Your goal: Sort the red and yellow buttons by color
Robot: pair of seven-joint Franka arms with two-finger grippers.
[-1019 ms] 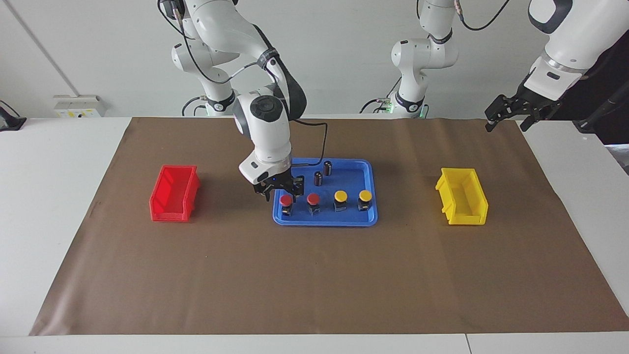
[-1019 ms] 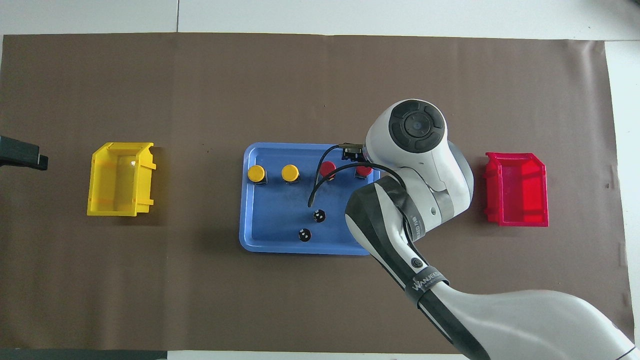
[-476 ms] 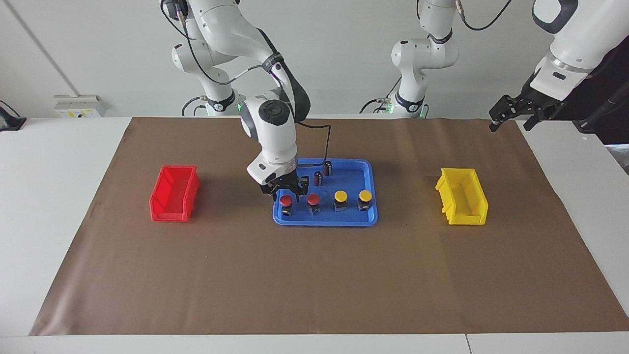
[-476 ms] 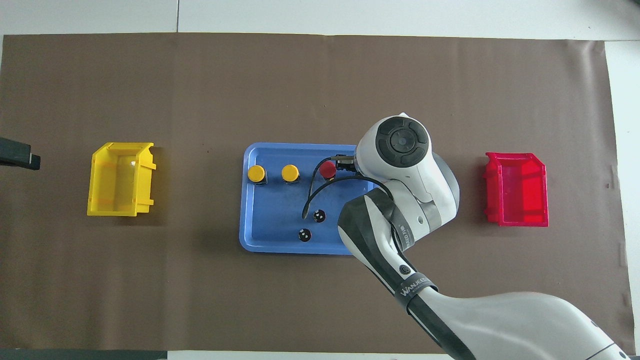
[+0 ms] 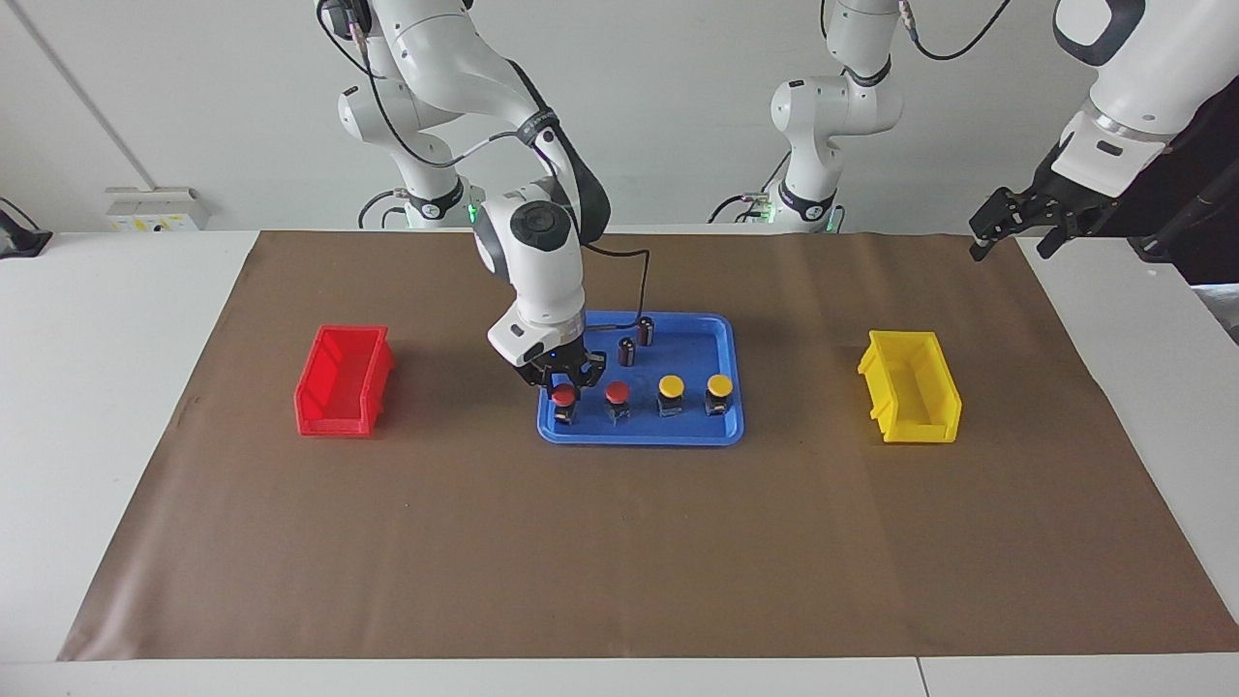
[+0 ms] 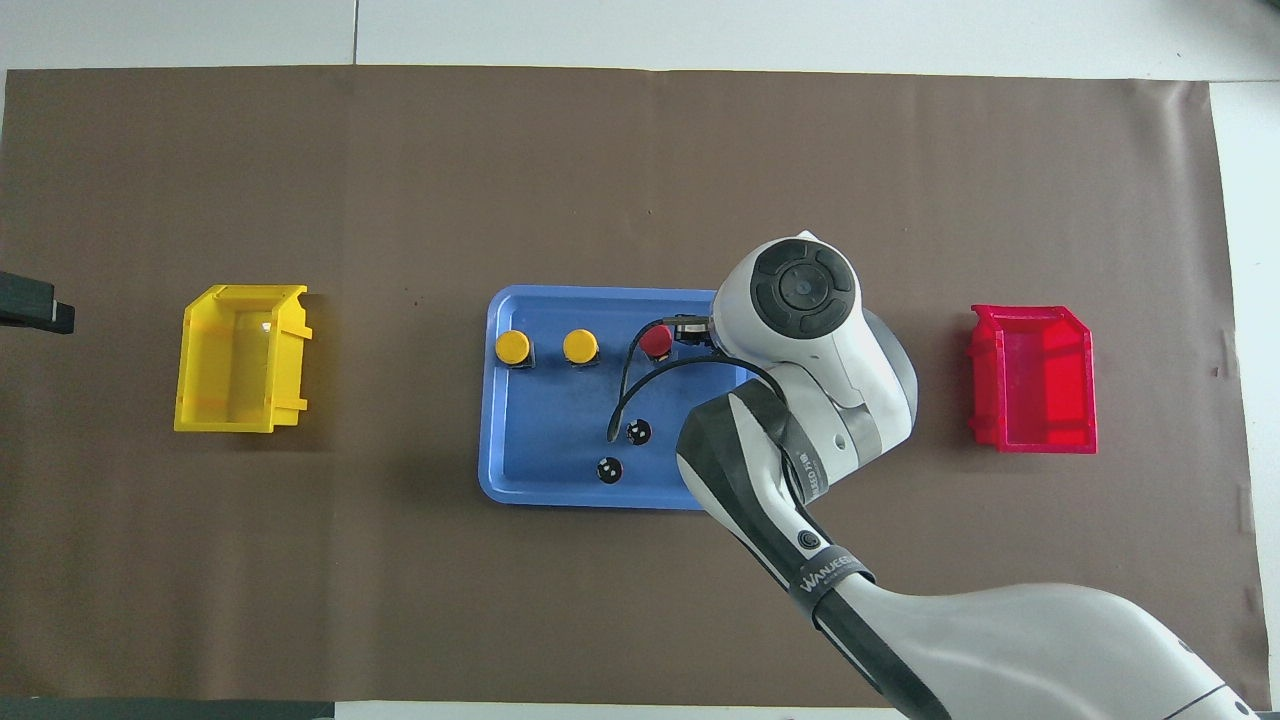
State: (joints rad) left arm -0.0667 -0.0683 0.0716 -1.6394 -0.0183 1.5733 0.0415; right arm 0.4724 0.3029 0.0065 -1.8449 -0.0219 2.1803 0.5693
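Note:
Four buttons stand in a row in the blue tray (image 5: 731, 334), on the side farther from the robots. The two red buttons (image 5: 563, 395) (image 5: 617, 392) are toward the right arm's end, and the two yellow buttons (image 5: 671, 386) (image 5: 719, 385) are toward the left arm's end. My right gripper (image 5: 564, 378) is low and closed on the end red button, with its fingers on either side of the cap. In the overhead view the right arm hides that button; the other red button (image 6: 656, 342) and both yellow buttons (image 6: 513, 347) (image 6: 580, 346) show. My left gripper (image 5: 1024, 221) waits, open and raised, at the left arm's end.
Two dark capless cylinders (image 5: 627, 350) (image 5: 646, 331) stand in the tray nearer to the robots than the buttons. A red bin (image 5: 344, 379) sits toward the right arm's end of the brown mat. A yellow bin (image 5: 910, 385) sits toward the left arm's end.
My right gripper has moved in over the end red button and come lower around its cap. My left gripper has drifted slightly outward.

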